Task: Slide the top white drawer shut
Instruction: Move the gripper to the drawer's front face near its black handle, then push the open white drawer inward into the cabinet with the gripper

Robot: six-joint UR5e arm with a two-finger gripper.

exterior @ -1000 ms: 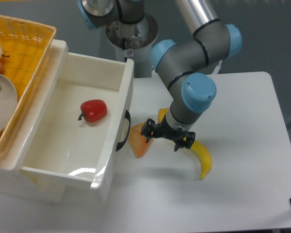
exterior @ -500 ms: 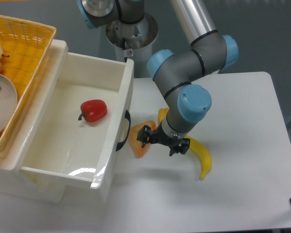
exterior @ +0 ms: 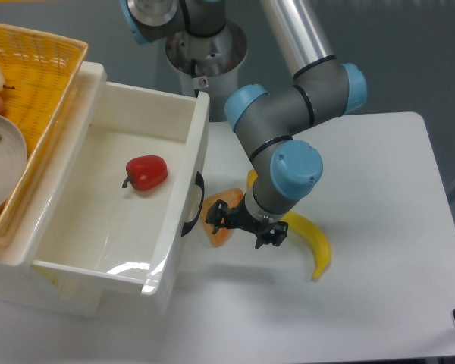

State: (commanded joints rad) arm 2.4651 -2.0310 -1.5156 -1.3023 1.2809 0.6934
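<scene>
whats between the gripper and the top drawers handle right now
In the camera view, an orange slice-shaped piece lies on the table between the gripper and the black handle of the top white drawer; nothing else shows in that gap.

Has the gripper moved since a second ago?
Yes. The gripper has shifted left toward the black curved handle of the glossy white top drawer, which stays open.

White drawer (exterior: pixel 98 250), red pepper (exterior: pixel 146 173), yellow banana (exterior: pixel 311 244), black handle (exterior: pixel 192 205).
</scene>
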